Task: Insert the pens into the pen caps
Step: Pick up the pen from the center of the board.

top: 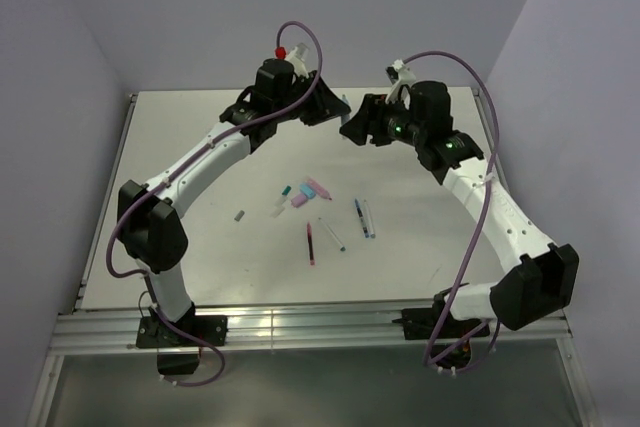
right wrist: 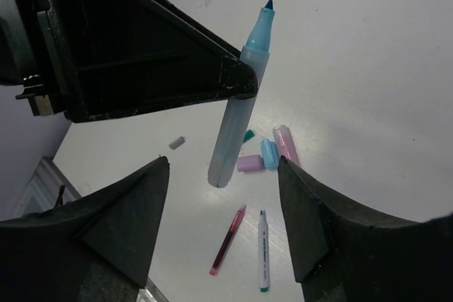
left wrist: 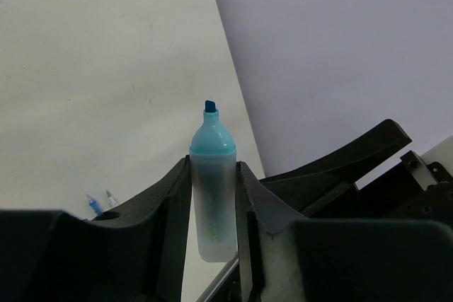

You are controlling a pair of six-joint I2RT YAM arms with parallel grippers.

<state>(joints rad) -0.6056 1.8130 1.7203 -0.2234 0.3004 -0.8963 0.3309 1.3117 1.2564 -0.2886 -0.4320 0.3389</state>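
Left wrist view: the left gripper (left wrist: 212,167) hides from you the barrels of two pens (left wrist: 93,205) and the sides of the blue pen (left wrist: 212,203). Top view: pen caps (top: 300,200) small but distinct.

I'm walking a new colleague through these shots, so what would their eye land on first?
First, the light-blue pen, its tip bare, gripped by its barrel in the left gripper above the far side of the table. The right gripper faces it with jaws open, holding nothing. Nearer the arm bases, loose caps and a red pen lie scattered mid-table.
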